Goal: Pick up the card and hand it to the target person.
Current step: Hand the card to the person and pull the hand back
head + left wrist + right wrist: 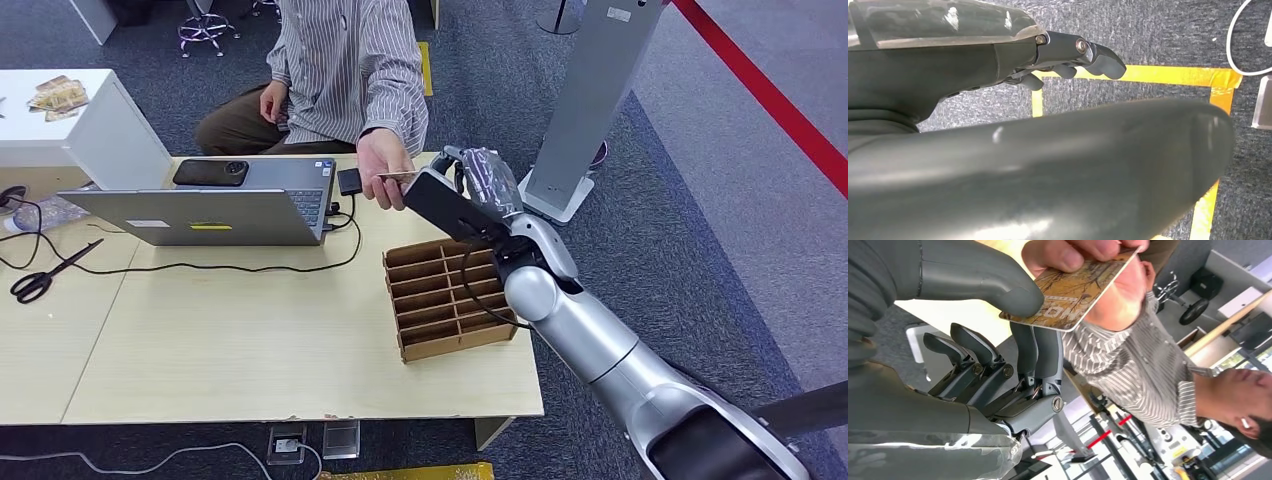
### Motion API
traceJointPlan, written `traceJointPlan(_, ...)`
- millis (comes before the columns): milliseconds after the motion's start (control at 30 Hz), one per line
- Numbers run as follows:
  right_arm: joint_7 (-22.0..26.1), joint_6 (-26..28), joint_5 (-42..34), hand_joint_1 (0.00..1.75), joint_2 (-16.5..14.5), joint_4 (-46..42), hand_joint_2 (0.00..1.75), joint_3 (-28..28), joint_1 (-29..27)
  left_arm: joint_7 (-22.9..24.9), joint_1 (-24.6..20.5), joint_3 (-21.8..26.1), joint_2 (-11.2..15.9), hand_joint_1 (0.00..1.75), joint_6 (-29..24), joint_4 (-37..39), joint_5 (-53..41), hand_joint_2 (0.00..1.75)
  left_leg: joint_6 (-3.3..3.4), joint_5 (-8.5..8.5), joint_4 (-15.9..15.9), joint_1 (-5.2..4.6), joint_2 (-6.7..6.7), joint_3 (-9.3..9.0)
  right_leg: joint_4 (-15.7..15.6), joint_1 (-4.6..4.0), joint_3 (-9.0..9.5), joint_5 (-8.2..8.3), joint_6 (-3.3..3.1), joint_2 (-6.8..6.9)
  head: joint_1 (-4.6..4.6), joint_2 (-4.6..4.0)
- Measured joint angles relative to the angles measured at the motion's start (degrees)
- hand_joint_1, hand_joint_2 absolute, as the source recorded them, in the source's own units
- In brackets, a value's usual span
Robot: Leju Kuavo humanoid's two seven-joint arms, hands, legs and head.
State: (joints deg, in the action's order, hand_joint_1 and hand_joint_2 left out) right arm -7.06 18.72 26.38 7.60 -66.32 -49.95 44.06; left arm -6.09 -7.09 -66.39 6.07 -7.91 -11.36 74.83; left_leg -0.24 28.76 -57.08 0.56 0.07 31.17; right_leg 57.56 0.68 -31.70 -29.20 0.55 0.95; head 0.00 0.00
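From my head view, my right robot hand [478, 190] is raised over the far edge of the table [250, 340], stretched toward the person [345, 70] sitting across from me. The card [397, 177] sticks out just beyond my fingertips, and the person's hand [385, 165] is closed on its far end, so it touches both of us. Just below and behind my right robot hand stands the brown divided box [450, 298], near the table's right end. Well off to the side of it sit an open laptop [215, 205] with a black phone [211, 172] lying on it, and a pair of scissors [45, 275] farther out still.

In the left wrist view, my left robot hand [1068, 57] hangs over grey carpet and a line of yellow tape [1158, 75]. Its fingers are curled inward with nothing in them.

In the right wrist view, my right robot hand [998, 335] is grasping the card [1073, 295]: my thumb [983, 275] presses on one face near its corner and two darker fingers [1035, 352] back it from the other side. The card is golden-brown with printed lettering. The person's hand [1098, 275] pinches the opposite end, fingertips on top, apart from my thumb. The striped sleeve [1128, 365] runs away behind it.
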Motion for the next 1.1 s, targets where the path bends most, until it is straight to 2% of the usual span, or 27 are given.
traceJointPlan(100,0.3,-0.2,-0.4,1.75,-0.7,1.5,1.75,-0.1,0.4,0.0,-0.1,0.0,0.1,0.00,0.2,0.0,0.0,0.00,-0.01,-0.02,0.0,0.01,0.02,-0.03,0.0,-0.01,0.01,0.02,-0.02,-0.04,0.00,0.00)
traceJointPlan(233,2.0,-0.2,-2.8,0.00,-1.4,3.2,1.75,-0.4,0.6,-0.6,0.3,-0.4,0.4,0.00,0.5,-0.1,-0.4,1.75,-0.01,0.02,0.0,-0.01,0.10,-0.02,0.0,0.01,-0.03,0.00,-0.01,-0.10,0.00,0.00)
traceJointPlan(367,2.8,0.1,-4.2,0.00,-1.7,3.8,1.75,-0.6,0.4,-0.8,0.6,0.9,0.5,0.00,0.2,-0.1,0.9,0.00,-0.01,0.02,0.0,0.00,0.14,-0.07,0.0,0.00,0.01,0.02,-0.02,-0.17,0.00,0.00)
traceJointPlan(567,3.1,-0.5,-9.0,0.00,-0.2,0.1,1.75,0.6,-2.1,-1.0,0.6,1.3,0.8,0.00,-0.6,-0.2,1.3,0.00,-0.01,0.01,0.0,0.00,0.07,-0.05,0.0,0.00,0.01,0.01,-0.01,-0.09,0.00,0.00)
traceJointPlan(667,2.7,-2.1,-14.2,0.00,1.1,-3.8,1.75,1.9,-4.4,-0.9,0.7,2.0,0.8,0.00,-0.8,-0.2,1.7,0.00,0.00,0.01,0.0,0.01,0.02,-0.05,0.0,-0.01,0.03,0.00,-0.01,-0.04,0.00,0.00)
traceJointPlan(900,4.5,-2.7,-26.8,0.00,6.6,-16.3,1.75,5.9,-14.8,0.0,0.9,3.5,0.6,0.00,-1.6,-0.3,2.7,0.00,0.01,0.02,0.0,0.01,-0.14,-0.04,-0.1,-0.01,0.07,-0.05,0.01,0.12,0.00,0.00)
traceJointPlan(1100,6.3,-2.2,-32.4,0.00,10.3,-23.8,1.75,9.5,-24.9,0.7,0.9,4.2,0.4,0.00,-2.3,-0.3,3.3,0.00,0.01,0.01,0.1,0.02,-0.25,-0.06,-0.1,-0.02,0.14,-0.07,0.01,0.23,0.00,0.00)
